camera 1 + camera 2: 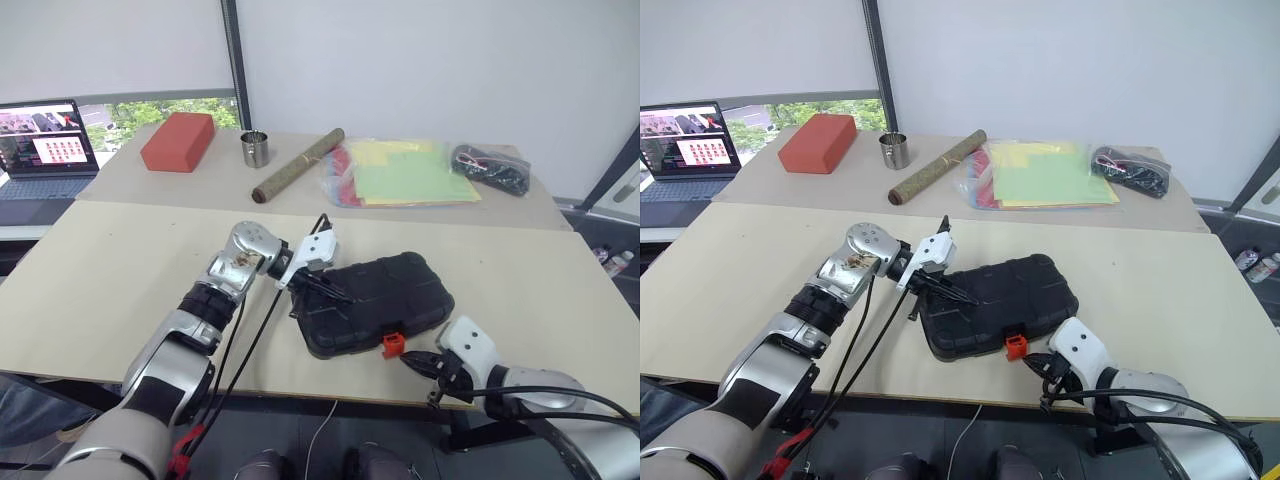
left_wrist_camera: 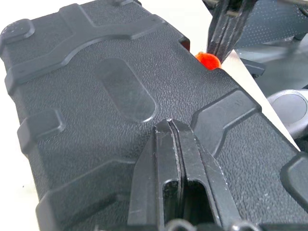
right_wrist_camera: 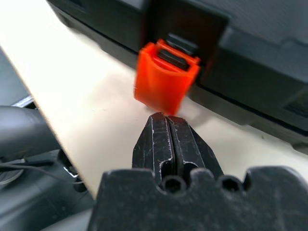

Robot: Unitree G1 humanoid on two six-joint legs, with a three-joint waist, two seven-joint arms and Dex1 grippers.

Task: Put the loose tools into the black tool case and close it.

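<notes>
Beige tables [image 1: 120, 270], white wall [image 1: 430, 60], window [image 1: 160, 112], laptop [image 1: 45, 150]

The head cameras look down on the table [image 1: 120, 290]; both wrist cameras sit very close to the black tool case [image 2: 120, 96], sharing its orange latch [image 3: 166, 77].

You're looking at a black tool case [image 1: 385, 300] of moulded plastic — matt, with a fine pebbled grain and a few smoother panels. Its orange latch [image 3: 165, 78] is smooth, slightly glossy plastic. The table [image 1: 120, 270] looks like pale, matt board — the cup [image 1: 255, 149] behind is shiny metal.
</notes>
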